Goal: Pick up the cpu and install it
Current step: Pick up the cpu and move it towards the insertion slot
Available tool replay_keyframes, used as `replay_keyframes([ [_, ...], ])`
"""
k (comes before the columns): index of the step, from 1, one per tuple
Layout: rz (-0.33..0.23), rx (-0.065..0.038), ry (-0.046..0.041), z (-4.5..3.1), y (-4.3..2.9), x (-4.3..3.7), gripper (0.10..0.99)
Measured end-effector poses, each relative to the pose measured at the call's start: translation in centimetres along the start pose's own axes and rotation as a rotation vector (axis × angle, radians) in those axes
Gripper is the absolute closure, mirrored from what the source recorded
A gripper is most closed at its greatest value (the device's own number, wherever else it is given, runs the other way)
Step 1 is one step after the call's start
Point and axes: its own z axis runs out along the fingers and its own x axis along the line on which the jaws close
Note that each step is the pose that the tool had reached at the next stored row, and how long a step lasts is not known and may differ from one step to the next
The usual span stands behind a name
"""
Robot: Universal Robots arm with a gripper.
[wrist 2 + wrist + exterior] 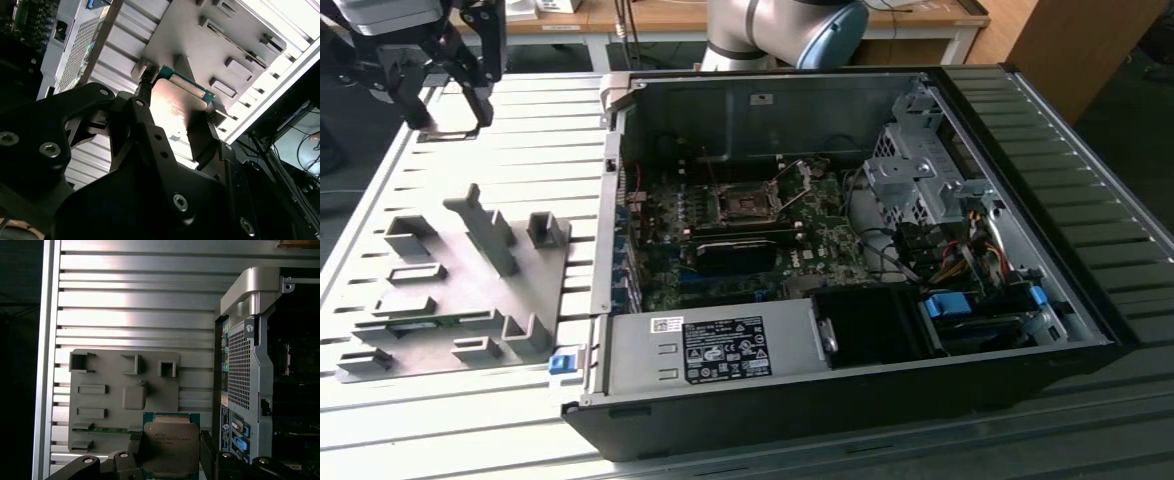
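Hovering gripper: outside the computer case, beyond its wall on the exterior view's left and level with its far corner; the two black fingers are drawn in only as far as the chip's width and clamp it by two opposite edges

Cpu: flat square chip with a silvery metal top and a thin green rim; pinched between the fingers in both wrist views; held up off the table, outside the case and well apart from the socket

Table: pale metal slats running under everything; the case lies on it with its side open

Fixture plate: flat grey plate on the slats, just beside the case on the exterior view's left; several upright grey blocks and shallow rectangular pockets on it; a thin green strip sits along one pocket; in the first wrist view the chip overlaps the plate's edge

Motherboard: green board on the floor of the case, towards its left wall in the exterior view

Socket: dark square frame in the upper middle of the board, inside the case; nothing silver sits in it

Power supply: grey box with a white label along the near wall of the case

Drive cage: bare metal bracket inside the case on the exterior view's right; coloured cables bunch below it
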Motion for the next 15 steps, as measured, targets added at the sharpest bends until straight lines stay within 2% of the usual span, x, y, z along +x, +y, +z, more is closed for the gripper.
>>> replay_keyframes([
  [15,0.000,0.000,0.0000,-0.02,-0.01,-1.30,0.545],
])
